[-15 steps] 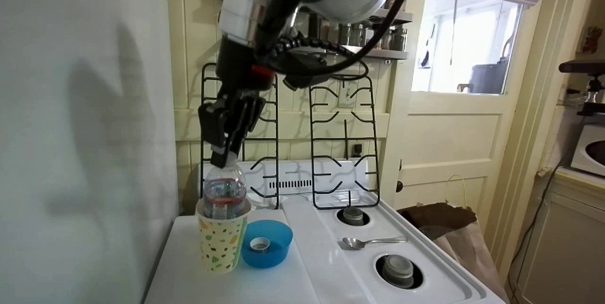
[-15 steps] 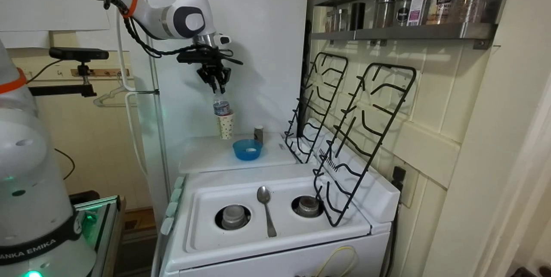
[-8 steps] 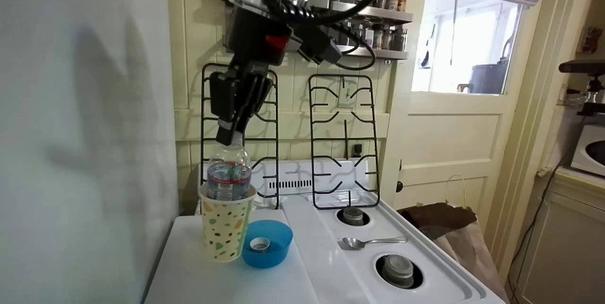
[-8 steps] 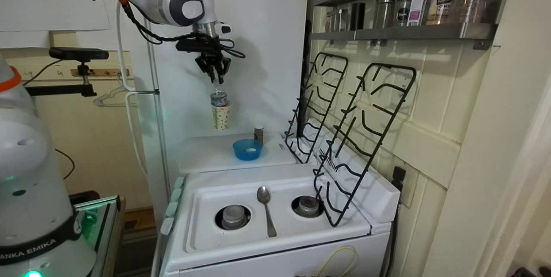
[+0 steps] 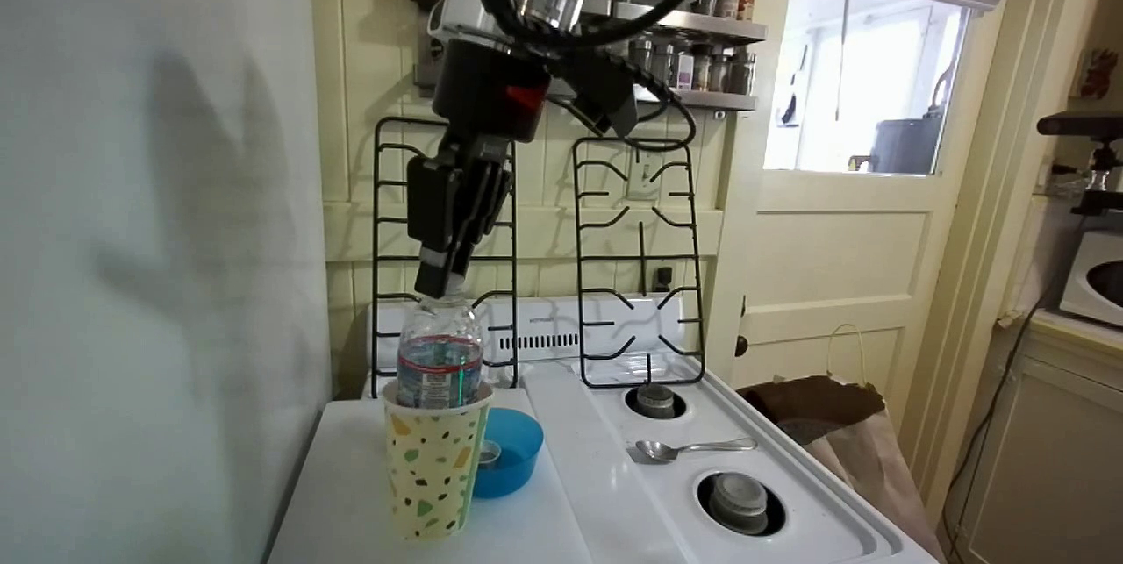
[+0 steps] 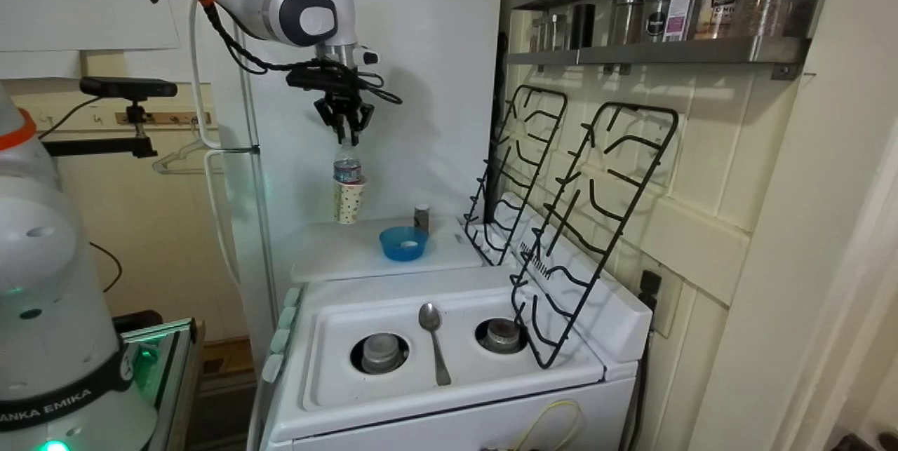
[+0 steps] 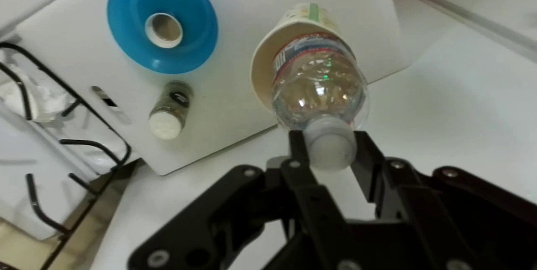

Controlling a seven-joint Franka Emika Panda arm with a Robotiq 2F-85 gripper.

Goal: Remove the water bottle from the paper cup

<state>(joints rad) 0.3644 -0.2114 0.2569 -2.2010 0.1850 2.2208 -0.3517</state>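
The lower part of the water bottle (image 5: pixel 440 362) is hidden inside the paper cup (image 5: pixel 434 476); in an exterior view the cup covers part of the blue bowl (image 5: pixel 519 466). Bottle axis: near vertical, leaning slightly, cap (image 7: pixel 332 152) uppermost. The gripper (image 7: pixel 330 146) clamps the capped neck, one finger per side, parted only by its width. Quantities: bottle, 1; cup, 1; bowl, 1; spoon (image 6: pixel 436 347), 1; stove grates (image 5: pixel 642 258), 2.

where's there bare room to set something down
Free: the white surface between blue bowl and stove knobs; the stove strip between it and the burners. Crowded: beside the bowl (jar), between the burners (spoon), under the gripper (water bottle in paper cup).
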